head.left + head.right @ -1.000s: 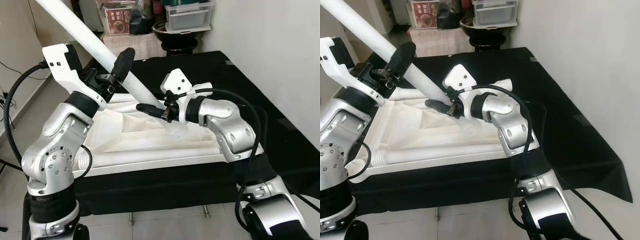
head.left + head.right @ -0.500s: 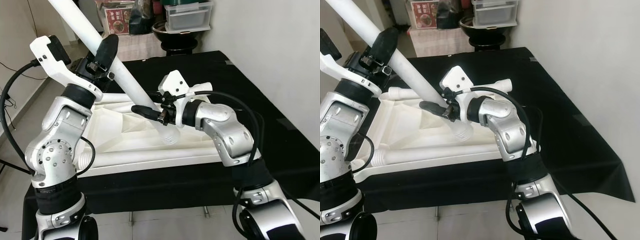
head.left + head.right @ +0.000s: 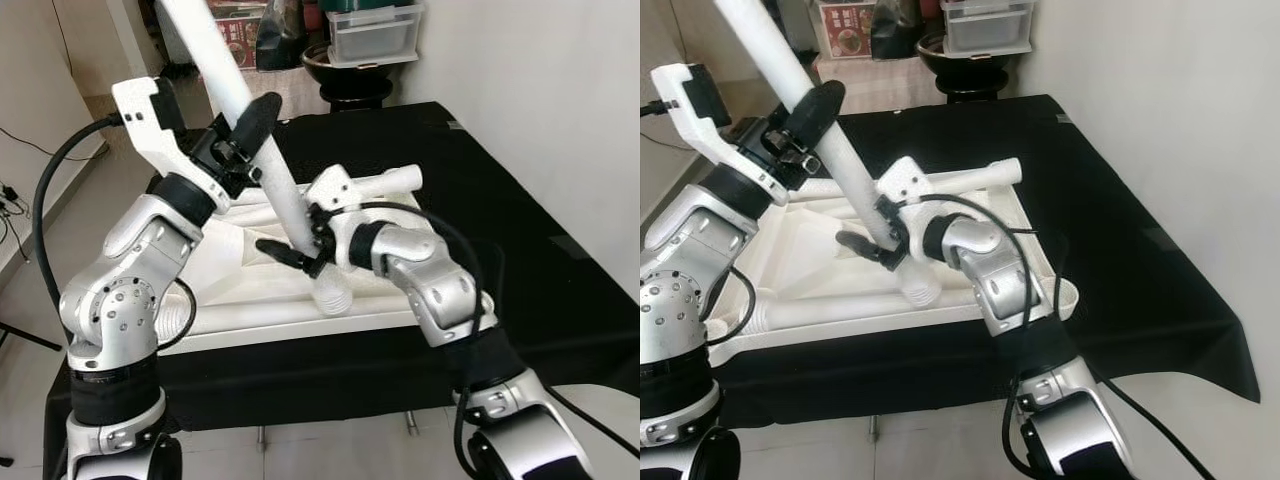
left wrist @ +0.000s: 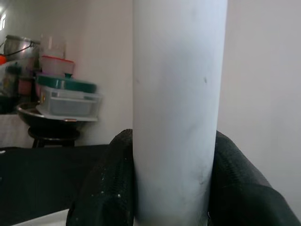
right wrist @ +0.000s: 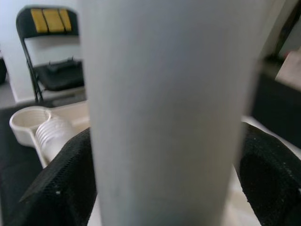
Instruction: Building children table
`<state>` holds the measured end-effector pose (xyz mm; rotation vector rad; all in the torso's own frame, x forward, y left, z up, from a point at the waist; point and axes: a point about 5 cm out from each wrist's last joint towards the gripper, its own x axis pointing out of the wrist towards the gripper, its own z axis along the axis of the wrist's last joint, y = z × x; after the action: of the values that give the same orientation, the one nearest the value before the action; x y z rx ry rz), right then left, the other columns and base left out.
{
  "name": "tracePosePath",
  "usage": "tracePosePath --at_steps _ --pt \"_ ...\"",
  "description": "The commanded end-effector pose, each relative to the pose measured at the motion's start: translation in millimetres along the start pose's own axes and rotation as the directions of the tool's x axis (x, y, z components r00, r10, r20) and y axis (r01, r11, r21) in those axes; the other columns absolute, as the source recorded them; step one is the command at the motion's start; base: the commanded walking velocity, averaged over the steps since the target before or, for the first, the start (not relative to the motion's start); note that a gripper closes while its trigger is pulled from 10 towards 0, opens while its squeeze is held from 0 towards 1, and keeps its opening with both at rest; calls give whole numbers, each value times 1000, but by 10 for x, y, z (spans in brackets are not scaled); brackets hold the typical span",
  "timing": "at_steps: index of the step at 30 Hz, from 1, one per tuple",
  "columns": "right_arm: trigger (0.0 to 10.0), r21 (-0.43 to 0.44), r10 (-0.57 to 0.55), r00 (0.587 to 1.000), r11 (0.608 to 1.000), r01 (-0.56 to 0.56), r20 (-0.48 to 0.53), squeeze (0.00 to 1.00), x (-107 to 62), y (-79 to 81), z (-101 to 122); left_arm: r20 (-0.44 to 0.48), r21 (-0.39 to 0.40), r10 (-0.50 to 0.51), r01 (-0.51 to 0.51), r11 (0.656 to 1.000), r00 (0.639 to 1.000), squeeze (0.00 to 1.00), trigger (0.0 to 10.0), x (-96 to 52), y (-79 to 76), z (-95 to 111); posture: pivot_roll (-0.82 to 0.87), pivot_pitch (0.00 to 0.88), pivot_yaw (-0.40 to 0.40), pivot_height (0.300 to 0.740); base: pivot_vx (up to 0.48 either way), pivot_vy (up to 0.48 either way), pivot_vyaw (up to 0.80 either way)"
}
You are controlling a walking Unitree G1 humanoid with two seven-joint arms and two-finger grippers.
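white leg (image 3: 250, 115): long round tube, tilted, upper end leaning away toward the robot's left and out of frame, threaded lower end hanging free near the front rail of the tabletop (image 3: 240, 290);
tabletop: white moulded plastic, lying underside up on the black cloth (image 3: 480, 190); ribbed inside, rounded rails along its edges, a socket (image 3: 180, 320) at its front left corner; a short tube end (image 3: 400, 180) pokes out at the far right side;
left gripper (image 3: 248, 130): clenched around the leg about midway up, one black finger (image 3: 256, 112) laid across the tube's front; in the left wrist view both fingers (image 4: 110, 188) press the tube's sides;
right gripper (image 3: 295, 250): grasping the same leg low down, just above its threaded end; one finger (image 3: 280, 252) shows to the left of the tube; in the right wrist view the pads (image 5: 61, 174) flank the tube and a threaded socket (image 5: 51, 134) lies behind;
black cloth: covers the low table, hangs over its front edge, wall just to the right;
beyond the table: black bowl-shaped stand (image 3: 350, 70) bearing clear lidded bins (image 3: 378, 30); red printed box (image 3: 238, 28) beside it; black folding chair with yellow back (image 5: 47, 47) in the right wrist view;
floor (image 3: 40, 200): pale tiles, black cable (image 3: 30, 150) trailing on the left.
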<state>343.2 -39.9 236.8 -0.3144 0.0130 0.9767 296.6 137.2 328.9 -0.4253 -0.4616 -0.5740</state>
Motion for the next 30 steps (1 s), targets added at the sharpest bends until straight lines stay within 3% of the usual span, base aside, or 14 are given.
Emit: tracePosePath --at_steps 1,7,8,10,11,20,27,28,29,30 --pt "10000 29 22 998 999 -21 -58 0 128 92 6 -13 -6 -86 86 996 996 0 0 47 -110 -37 -91 32 68 740 0 0 0" --pt "10000 105 -1 995 994 12 -103 0 177 73 -23 -7 -4 -123 123 992 992 0 0 113 -178 -42 -94 32 63 740 0 0 0" --pt "4980 155 -9 993 987 27 -116 0 186 74 -54 2 -11 -131 131 991 991 0 0 128 -198 -35 -94 32 63 740 0 0 0" --pt "4980 189 -14 992 981 37 -125 0 192 76 -76 8 -14 -136 136 991 991 0 0 138 -211 -31 -94 32 63 740 0 0 0" --pt "0 208 -18 991 977 46 -135 0 195 79 -92 11 -13 -141 141 990 990 0 0 145 -222 -30 -95 33 62 740 0 0 0" --pt "0 287 -29 990 956 68 -140 0 226 99 -92 29 -15 -160 161 987 987 0 0 188 -270 -15 -93 31 64 740 0 0 0" --pt "0 290 -33 999 956 42 -38 0 265 141 28 48 -24 -160 162 987 986 0 0 229 -279 10 -89 30 66 740 0 0 0" --pt "0 294 -36 999 955 39 -16 0 261 139 51 59 -24 -142 144 989 988 0 7373 238 -264 24 -89 31 67 740 0 0 0" --pt "0 294 -36 999 955 39 -16 0 261 139 51 59 -24 -142 144 989 988 0 7373 238 -264 24 -89 31 67 740 0 0 0" --pt "0 304 -47 999 952 42 9 0 250 119 83 64 -21 -154 156 988 986 1000 10000 233 -268 42 -86 32 67 740 0 0 0"
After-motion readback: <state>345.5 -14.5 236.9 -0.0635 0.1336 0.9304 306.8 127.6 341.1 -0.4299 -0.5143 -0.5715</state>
